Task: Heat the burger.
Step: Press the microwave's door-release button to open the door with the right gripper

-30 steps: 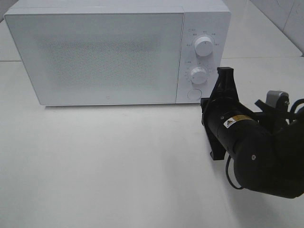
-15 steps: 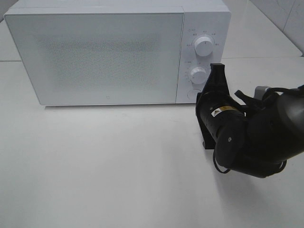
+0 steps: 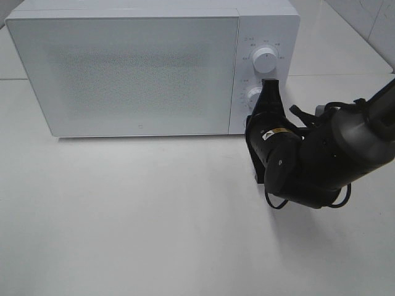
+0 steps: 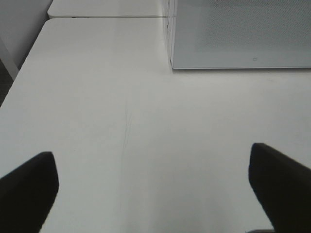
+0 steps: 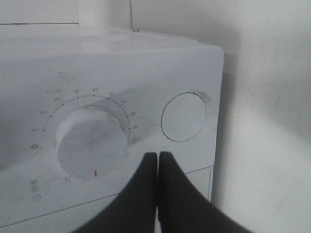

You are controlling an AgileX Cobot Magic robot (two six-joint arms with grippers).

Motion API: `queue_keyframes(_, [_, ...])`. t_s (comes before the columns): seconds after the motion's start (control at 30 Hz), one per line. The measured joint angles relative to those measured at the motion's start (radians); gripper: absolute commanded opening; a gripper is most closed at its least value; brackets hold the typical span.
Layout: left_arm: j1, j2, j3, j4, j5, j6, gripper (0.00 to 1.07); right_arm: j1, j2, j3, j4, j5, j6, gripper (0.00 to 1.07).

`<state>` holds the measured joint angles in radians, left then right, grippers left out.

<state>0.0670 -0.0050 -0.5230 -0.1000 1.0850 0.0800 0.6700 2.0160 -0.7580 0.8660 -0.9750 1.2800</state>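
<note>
Obs: burger not visible in any view. The microwave [image 3: 123, 74] has its frosted door shut, so the burger is probably inside, unconfirmed. Empty right hand [image 5: 158, 160] is pinched shut, tips at the panel between lower dial [image 5: 92, 148] and round button [image 5: 183, 116]. Empty left hand [image 4: 155, 170] is spread wide above the tabletop [image 4: 146, 107].

Judgement: panel step. For the button, press square and centred. The dial would need parted tips.

Looks like a robotics lab dressed up as a kitchen corner, going by the white microwave [image 3: 123, 68] with its dials [image 3: 265, 60] on a plain white worktop [image 3: 123, 216], pale wall tiles [image 3: 370, 24] behind and a black robot arm [image 3: 327, 160] alongside.
</note>
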Motion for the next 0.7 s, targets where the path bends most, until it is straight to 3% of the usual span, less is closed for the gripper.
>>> queue_keyframes(0.7, [0.000,0.000,0.000,0.000,0.000,0.000,1.00,-0.049,0.134,-0.132,0.004,0.033,-0.032,0.00])
